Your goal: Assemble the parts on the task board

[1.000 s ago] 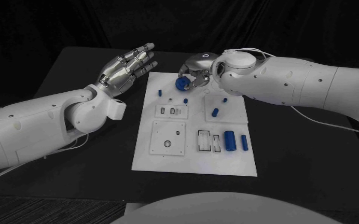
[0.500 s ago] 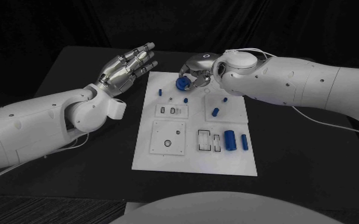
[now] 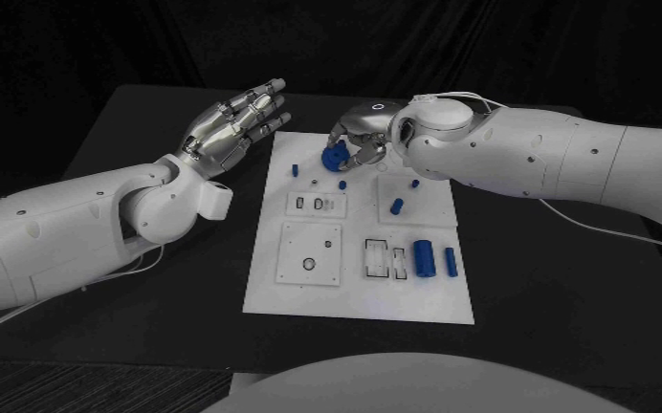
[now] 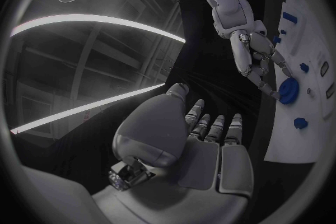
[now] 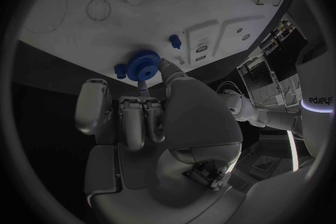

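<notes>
One blue gear, grip perhaps hidden

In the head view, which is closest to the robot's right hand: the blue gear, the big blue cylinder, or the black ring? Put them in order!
1. Blue gear: at the right hand, far end of the task board.
2. Black ring: board's left side, nearer the robot.
3. Big blue cylinder: board's right side, slightly farther.

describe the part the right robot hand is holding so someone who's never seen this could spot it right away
Start at the white task board in the middle of the black table and go to its far end, where the right robot hand reaches in. Between its fingertips sits a blue gear. It is round, toothed and wider than the small blue pegs nearby.
</notes>
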You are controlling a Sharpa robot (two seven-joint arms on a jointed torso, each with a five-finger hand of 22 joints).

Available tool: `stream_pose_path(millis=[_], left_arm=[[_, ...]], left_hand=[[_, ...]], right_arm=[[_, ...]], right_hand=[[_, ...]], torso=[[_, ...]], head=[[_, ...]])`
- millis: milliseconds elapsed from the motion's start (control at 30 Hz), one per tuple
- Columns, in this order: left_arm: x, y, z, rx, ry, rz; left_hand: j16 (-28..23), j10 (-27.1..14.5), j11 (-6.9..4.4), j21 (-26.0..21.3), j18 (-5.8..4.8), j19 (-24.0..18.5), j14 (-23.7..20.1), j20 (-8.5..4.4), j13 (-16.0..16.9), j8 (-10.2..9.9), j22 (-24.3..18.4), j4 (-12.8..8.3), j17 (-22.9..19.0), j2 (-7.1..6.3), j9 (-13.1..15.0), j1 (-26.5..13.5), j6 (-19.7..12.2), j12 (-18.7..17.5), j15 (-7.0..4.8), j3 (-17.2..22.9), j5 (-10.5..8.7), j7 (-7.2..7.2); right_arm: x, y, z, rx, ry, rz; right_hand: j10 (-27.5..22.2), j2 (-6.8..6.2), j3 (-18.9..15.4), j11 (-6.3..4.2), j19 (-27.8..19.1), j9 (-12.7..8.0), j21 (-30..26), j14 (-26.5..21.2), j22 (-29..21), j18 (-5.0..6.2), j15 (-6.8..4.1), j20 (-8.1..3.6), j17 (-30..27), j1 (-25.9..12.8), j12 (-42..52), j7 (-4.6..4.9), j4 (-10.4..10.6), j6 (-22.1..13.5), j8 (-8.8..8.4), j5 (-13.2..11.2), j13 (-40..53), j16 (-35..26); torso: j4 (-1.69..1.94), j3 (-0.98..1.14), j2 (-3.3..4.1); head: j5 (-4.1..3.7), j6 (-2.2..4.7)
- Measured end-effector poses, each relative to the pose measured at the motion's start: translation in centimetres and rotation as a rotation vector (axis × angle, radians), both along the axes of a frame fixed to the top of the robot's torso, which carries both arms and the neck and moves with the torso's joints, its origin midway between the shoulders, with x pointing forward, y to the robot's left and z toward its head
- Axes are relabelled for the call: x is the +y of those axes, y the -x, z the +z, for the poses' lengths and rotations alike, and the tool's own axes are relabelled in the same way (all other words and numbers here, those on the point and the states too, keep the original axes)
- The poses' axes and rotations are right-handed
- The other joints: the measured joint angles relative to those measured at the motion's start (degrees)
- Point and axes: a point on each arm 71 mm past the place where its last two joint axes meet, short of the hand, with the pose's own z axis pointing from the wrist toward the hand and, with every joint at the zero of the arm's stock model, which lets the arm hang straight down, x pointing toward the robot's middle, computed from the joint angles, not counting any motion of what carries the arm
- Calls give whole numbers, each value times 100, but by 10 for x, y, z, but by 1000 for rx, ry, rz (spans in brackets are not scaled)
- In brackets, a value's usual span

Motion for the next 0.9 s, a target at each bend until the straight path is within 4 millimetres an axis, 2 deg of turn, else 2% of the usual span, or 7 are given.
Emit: stream_pose_path(millis=[133, 333, 567, 733, 900], left_arm=[[0, 0, 0, 1, -1, 0], [0, 0, 0, 3, -2, -1], [0, 0, -1, 5, -3, -1], [0, 0, -1, 6, -4, -1], [1, 0, -2, 8, -5, -2]], left_hand=[[0, 0, 0, 0, 0, 0, 0, 0, 0, 0, 0, 0, -2, 0, 0, 0, 0, 0, 0, 0, 0, 0], [0, 0, 0, 0, 0, 0, 0, 0, 0, 0, 1, 0, -2, 0, 0, 0, 0, 0, 0, 0, 0, 0], [0, 0, 0, 0, 0, 0, 0, 0, 0, 0, 1, -17, -2, 0, 0, 0, 0, 0, 0, 17, 0, 0], [0, 0, 0, 0, 0, 0, 0, 0, 0, 0, 1, -16, -2, 0, 0, 0, 0, 0, 0, 16, 0, 0], [0, 0, 0, 0, 0, 21, 0, 21, 0, 0, 2, -32, -1, 0, 0, 0, 0, 0, 0, 32, 0, 0]], right_arm=[[0, 0, 0, 1, 0, 1], [-1, 0, -2, 6, 4, -2], [-7, -2, -3, 11, 13, -14], [-10, -2, -4, 16, 17, -21], [-14, -3, -6, 22, 23, -29]], right_hand=[[0, 21, -16, 0, -20, -21, -53, 0, 0, 0, 0, 21, 0, 21, 0, -15, -16, -15, 0, 0, 0, -29], [0, 21, -31, 0, -44, -130, -144, 0, 1, -1, 0, -3, 0, 21, 0, -45, -32, -230, -150, 41, 0, -88], [0, 154, -87, 0, -62, -267, -211, 0, 4, -2, 0, -21, 0, -118, 0, -55, 24, -403, -150, -6, 0, -88], [0, 138, -119, 0, -63, -311, -240, 0, 4, -1, 0, -21, 0, -192, 0, -64, 56, -412, -150, -49, 0, -111], [22, 177, -142, -22, -62, -357, -258, 0, 3, -2, 0, -21, 0, -230, 0, -84, 80, -530, -150, -76, 0, -111]], torso=[[0, 0, -1], [2, 2, -1], [4, 3, 0], [3, 4, 0], [0, 4, 0]], head=[[-1, -6], [-1, -11], [-1, -6], [3, -2], [5, 4]])
